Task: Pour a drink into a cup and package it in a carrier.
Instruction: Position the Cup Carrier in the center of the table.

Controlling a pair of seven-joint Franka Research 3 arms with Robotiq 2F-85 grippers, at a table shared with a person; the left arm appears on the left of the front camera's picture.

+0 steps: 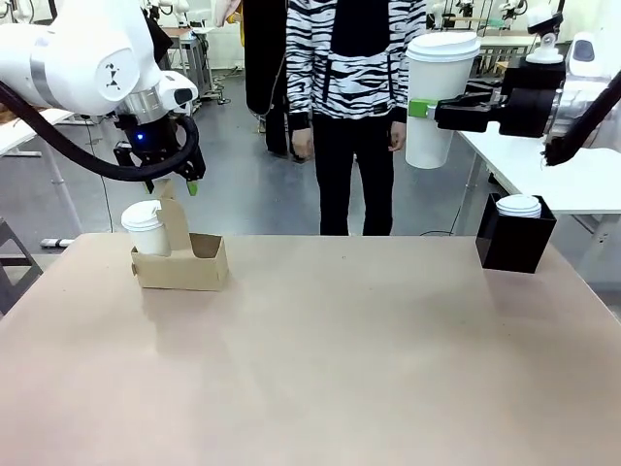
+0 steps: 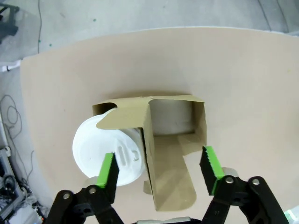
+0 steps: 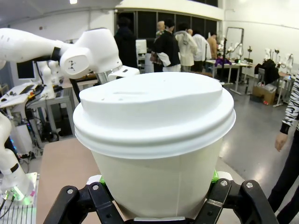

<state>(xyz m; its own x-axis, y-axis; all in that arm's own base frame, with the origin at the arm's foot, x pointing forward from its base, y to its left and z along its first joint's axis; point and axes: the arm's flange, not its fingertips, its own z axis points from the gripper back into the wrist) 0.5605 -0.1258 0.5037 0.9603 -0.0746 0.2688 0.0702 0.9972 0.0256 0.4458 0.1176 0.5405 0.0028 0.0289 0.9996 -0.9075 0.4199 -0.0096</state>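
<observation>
The tan table top point(image 1: 330, 369) stands on a smooth grey floor point(image 1: 243, 194) that shines faintly. A white table point(image 1: 582, 184) stands off to its right, and the corner of another white table point(image 1: 24, 131) shows at the left. In the right wrist view a row of dark windows point(image 3: 145, 23) runs along the far wall under a pale ceiling with a bright lamp point(image 3: 73, 1), and several people point(image 3: 175, 44) stand near work tables point(image 3: 229, 63) farther back. Loose cables point(image 2: 11, 116) lie on the floor beside the table's edge.
</observation>
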